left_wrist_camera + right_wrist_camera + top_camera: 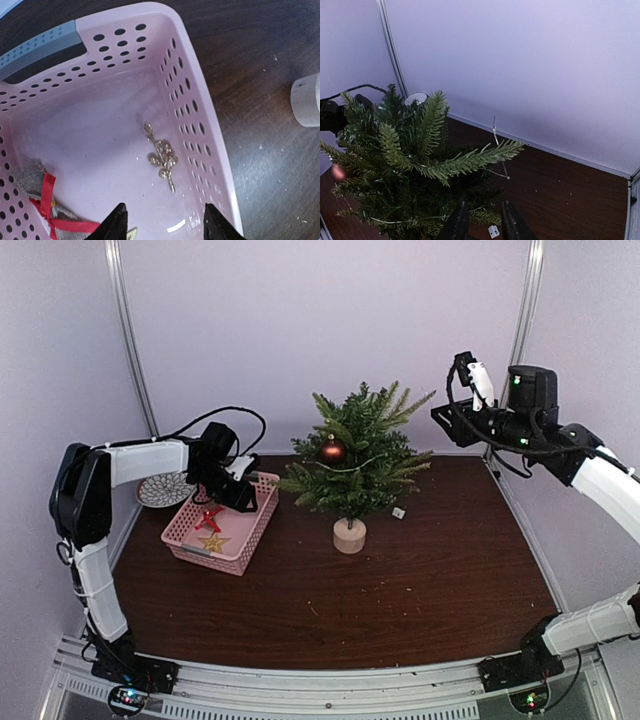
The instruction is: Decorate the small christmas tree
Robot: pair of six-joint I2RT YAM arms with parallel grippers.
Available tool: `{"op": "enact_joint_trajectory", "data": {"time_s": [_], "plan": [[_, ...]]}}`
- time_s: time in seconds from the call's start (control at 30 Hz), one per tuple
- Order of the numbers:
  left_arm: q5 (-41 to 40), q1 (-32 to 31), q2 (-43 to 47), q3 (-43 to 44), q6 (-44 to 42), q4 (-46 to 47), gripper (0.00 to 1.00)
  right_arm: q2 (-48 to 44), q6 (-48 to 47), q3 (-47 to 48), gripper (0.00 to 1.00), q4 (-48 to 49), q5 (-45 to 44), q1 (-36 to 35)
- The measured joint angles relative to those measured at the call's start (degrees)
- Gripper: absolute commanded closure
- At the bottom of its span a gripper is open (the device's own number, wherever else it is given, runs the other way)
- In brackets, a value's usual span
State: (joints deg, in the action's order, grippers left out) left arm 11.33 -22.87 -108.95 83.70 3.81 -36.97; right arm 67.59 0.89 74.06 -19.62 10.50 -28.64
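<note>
The small christmas tree [410,165] stands ahead of right gripper's [484,210] narrowly parted empty jaws, apart from left gripper's [165,210] open ones

The small christmas tree [352,465] stands mid-table [430,570], a ball [333,450] on its upper branches. The basket [258,527] to its left holds a star [213,541]. A plate [163,489] lies just behind the basket.

One small christmas tree [355,455] stands mid-frame, carrying one red bauble [332,450]. One pink basket [200,555], at left, holds three ornaments: one gold star [213,541], one glittery gold sprig [161,154] and one grey piece with red ribbon [47,197]. There is also one patterned plate [160,490] and one white tag [398,512]. End effectors number two: left end effector [164,222], right end effector [482,222].
</note>
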Motion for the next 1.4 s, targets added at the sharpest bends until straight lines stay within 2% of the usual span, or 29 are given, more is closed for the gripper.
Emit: {"op": "enact_joint_trajectory", "data": {"time_s": [0.27, 0.5, 0.67, 0.9, 1.0, 1.2, 1.4], "plan": [[-2.2, -0.1, -6.6, 2.8, 4.9, 2.6, 0.49, 3.8, 6.9, 3.6, 0.75, -2.3, -1.0, 0.8], [-2.2, -0.5, -10.6, 8.9, 6.0, 2.5, 0.5, 4.5, 7.7, 6.3, 0.76, -5.1, -5.8, 0.8], [-1.3, -1.2, -13.0, 10.3, 6.3, 1.9, 0.54, 4.9, 7.0, 6.5, 0.76, -7.2, -10.7, 0.8], [-2.2, -1.5, -16.5, 12.2, 7.3, 0.2, 0.59, 5.8, 6.8, 7.5, 0.76, -9.1, -13.1, 0.8], [-2.5, -1.5, -16.9, 12.2, 7.4, -0.5, 0.64, 6.6, 6.8, 8.3, 0.77, -9.3, -13.4, 0.8], [-3.2, -1.5, -18.0, 12.8, 7.0, -1.4, 0.85, 8.1, 6.8, 10.2, 0.77, -10.4, -13.6, 0.8], [-3.6, -1.5, -18.0, 13.2, 6.4, -2.4, 0.89, 8.1, 6.8, 11.0, 0.77, -10.6, -12.9, 0.8]]}}
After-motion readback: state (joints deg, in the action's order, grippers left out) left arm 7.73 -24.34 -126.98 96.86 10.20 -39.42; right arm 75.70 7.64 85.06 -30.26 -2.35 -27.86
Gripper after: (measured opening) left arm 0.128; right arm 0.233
